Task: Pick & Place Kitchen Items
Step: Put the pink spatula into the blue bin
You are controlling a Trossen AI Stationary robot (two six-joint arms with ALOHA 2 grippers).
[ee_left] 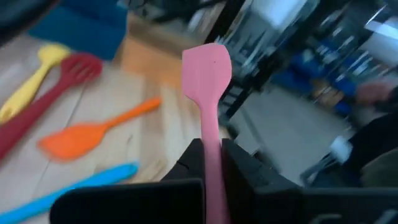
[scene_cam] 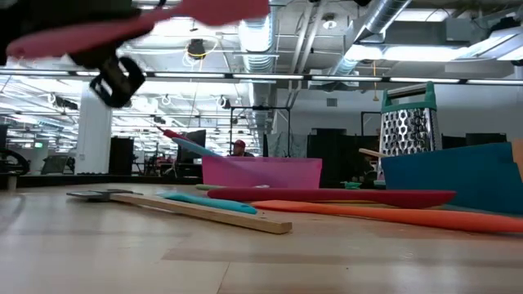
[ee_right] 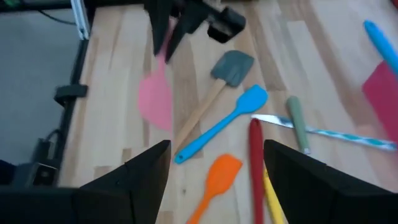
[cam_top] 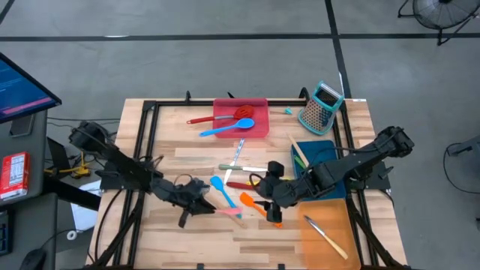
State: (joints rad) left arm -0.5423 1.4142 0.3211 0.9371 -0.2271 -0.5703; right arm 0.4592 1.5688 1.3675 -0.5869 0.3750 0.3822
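My left gripper (cam_top: 204, 204) is shut on a pink spatula (cam_top: 229, 214) above the table's near middle. The spatula's blade (ee_left: 207, 68) sticks out past the fingers. Other kitchen items lie flat on the wood: a blue spatula (ee_right: 224, 121), an orange one (ee_right: 217, 177), a grey one with a wooden handle (ee_right: 231, 67), a red utensil (ee_right: 255, 155) and a yellow one (ee_left: 28, 87). My right gripper (ee_right: 216, 149) hangs open above the orange and red utensils, right of the left gripper, with nothing between its fingers. My left gripper pinches the pink spatula's handle (ee_left: 211, 149) between its two fingers (ee_left: 189, 165). The fingers are nearly level, pointing toward the table's right, and lie along the handle. The spatula is lifted clear of the table, about level (scene_cam: 163, 20), blade end forward.
A red tray (cam_top: 259, 129) at the far middle holds a red utensil and a blue spoon. A box grater (cam_top: 321, 106) stands at the far right. A blue tray (cam_top: 319, 150) and an orange tray (cam_top: 334, 225) lie along the right side under the right arm.
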